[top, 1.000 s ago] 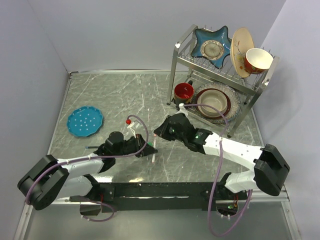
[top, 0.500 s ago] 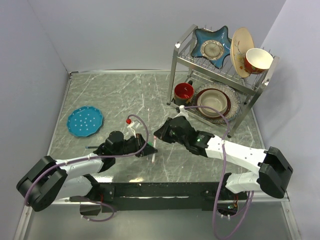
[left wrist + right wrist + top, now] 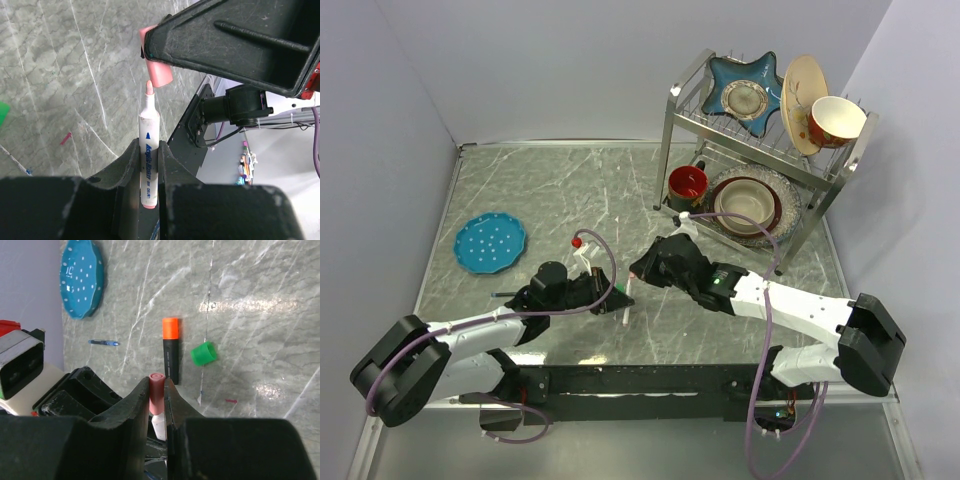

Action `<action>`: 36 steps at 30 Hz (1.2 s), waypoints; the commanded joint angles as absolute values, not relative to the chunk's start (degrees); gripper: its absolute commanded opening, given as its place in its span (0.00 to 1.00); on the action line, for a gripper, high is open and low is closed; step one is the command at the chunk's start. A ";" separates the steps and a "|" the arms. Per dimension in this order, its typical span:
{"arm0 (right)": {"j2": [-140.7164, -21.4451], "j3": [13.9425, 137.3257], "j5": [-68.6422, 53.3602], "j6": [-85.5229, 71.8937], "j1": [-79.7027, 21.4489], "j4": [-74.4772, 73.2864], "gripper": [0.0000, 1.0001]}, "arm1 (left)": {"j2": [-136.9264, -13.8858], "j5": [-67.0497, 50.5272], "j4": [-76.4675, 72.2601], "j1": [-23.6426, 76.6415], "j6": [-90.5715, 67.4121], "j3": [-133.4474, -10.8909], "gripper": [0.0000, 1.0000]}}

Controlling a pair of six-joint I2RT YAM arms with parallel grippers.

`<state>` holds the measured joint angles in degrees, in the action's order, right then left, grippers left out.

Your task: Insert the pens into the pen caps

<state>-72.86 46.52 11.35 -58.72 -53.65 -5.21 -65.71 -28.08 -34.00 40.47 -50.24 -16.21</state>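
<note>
Pen [image 3: 148, 145] in left jaws, cap [image 3: 159, 75] in right jaws

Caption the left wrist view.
Left claw holds white pen, tip at the right claw's pink cap.

One pink cap [image 3: 156, 390], one green cap [image 3: 204, 353] — white pen [image 3: 148, 160], orange-ended black marker [image 3: 171, 360], teal white-dotted plate [image 3: 82, 277].
</note>
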 commanded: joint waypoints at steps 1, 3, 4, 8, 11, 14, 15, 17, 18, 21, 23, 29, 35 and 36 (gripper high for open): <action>-71.45 49.22 13.62 -57.39 -54.05 -6.41 0.11 | -64.60 -28.39 -37.17 40.69 -49.31 -17.32 0.01; -71.63 50.01 13.80 -57.22 -54.05 -6.68 0.11 | -64.60 -28.74 -37.53 40.69 -49.66 -17.14 0.01; -71.72 50.18 13.89 -57.22 -54.05 -6.77 0.11 | -64.60 -28.83 -37.62 40.69 -49.57 -16.88 0.01; -72.24 50.97 13.62 -57.22 -53.97 -6.59 0.11 | -64.34 -28.74 -37.35 40.69 -49.48 -16.70 0.01; -72.42 51.24 13.71 -57.22 -54.05 -6.50 0.11 | -64.25 -28.74 -37.27 40.69 -49.39 -16.52 0.01; -72.51 51.24 13.80 -57.22 -54.05 -6.68 0.11 | -64.16 -28.83 -37.35 40.69 -49.39 -16.44 0.01; -72.60 51.24 13.80 -57.22 -54.05 -6.68 0.11 | -64.16 -28.83 -37.27 40.61 -49.39 -16.52 0.01; -72.77 51.15 13.97 -57.22 -54.05 -6.77 0.11 | -63.63 -28.74 -37.09 40.69 -49.39 -16.52 0.01; -72.86 51.15 14.06 -57.13 -54.05 -6.77 0.11 | -63.46 -28.74 -36.83 40.69 -49.22 -16.61 0.01; -73.04 50.80 13.80 -57.39 -54.05 -6.59 0.11 | -63.02 -28.56 -36.48 40.69 -49.04 -16.79 0.01; -73.04 50.63 13.62 -57.39 -54.14 -6.50 0.11 | -62.93 -28.56 -36.12 40.69 -48.87 -17.05 0.01; -73.04 50.63 13.01 -57.39 -54.14 -6.07 0.10 | -63.19 -28.48 -35.68 40.69 -48.43 -17.32 0.01; -73.21 50.54 12.75 -57.48 -54.14 -6.15 0.10 | -63.46 -28.56 -35.77 40.69 -48.34 -17.67 0.01; -73.04 50.54 12.74 -57.48 -54.31 -6.07 0.10 | -63.37 -28.56 -35.68 40.69 -48.25 -17.84 0.01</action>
